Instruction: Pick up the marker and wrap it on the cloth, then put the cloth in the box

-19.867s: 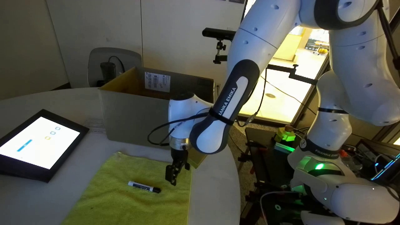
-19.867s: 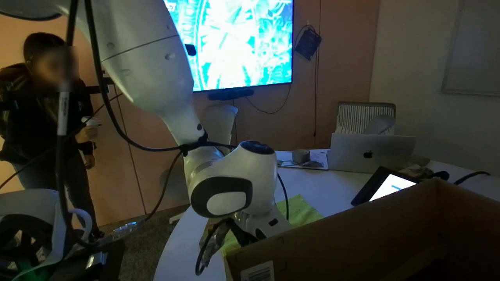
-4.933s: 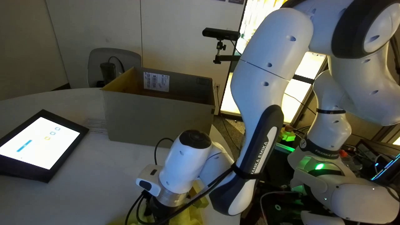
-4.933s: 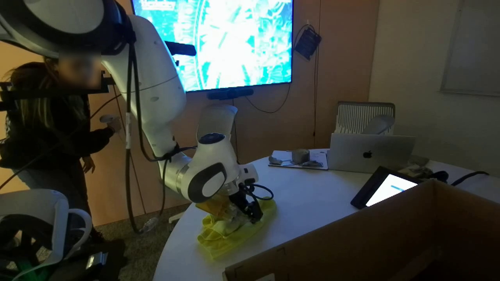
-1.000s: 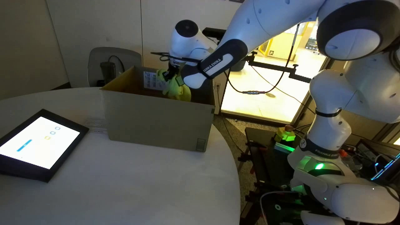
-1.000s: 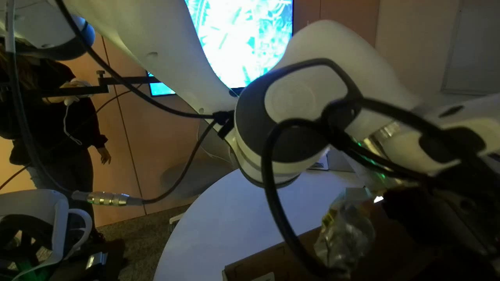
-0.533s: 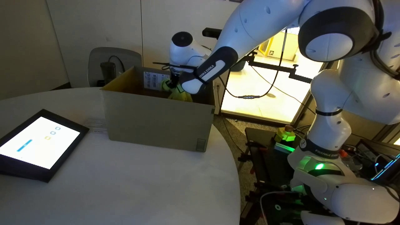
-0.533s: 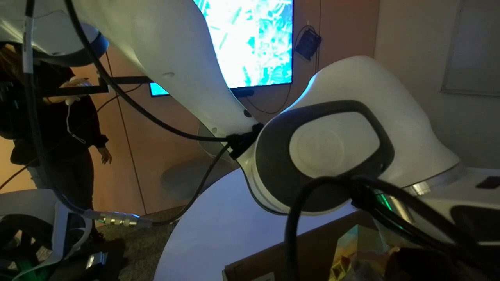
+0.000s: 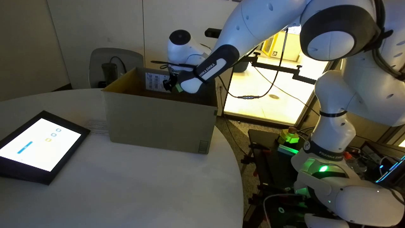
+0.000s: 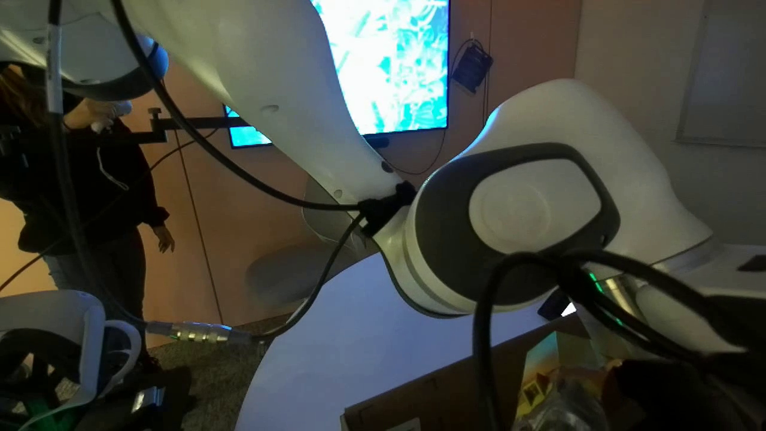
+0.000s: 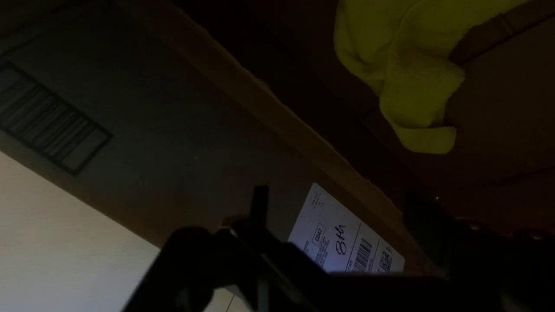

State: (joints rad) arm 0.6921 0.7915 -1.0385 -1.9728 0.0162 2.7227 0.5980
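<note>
in the wrist view the yellow-green cloth (image 11: 409,71) lies rumpled inside the cardboard box (image 9: 161,123), clear of the pincer (image 9: 170,84), which hangs at the open top with its jaws apart, gripping nothing. the box stands on the surface (image 9: 142,190) near the lit tablet (image 9: 41,145).

Dim pale wall (image 9: 95,25), grey chair (image 9: 131,58), white table (image 9: 133,190), bright screen (image 10: 398,72), speckled floor (image 10: 218,377).

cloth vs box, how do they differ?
Colour: the cloth is yellow-green, the box brown. Shape: the cloth is rumpled, the box stiff-walled and open on top. Place: the cloth lies inside the box, the box stands on the table. Shared: both look dim in the wrist view.
</note>
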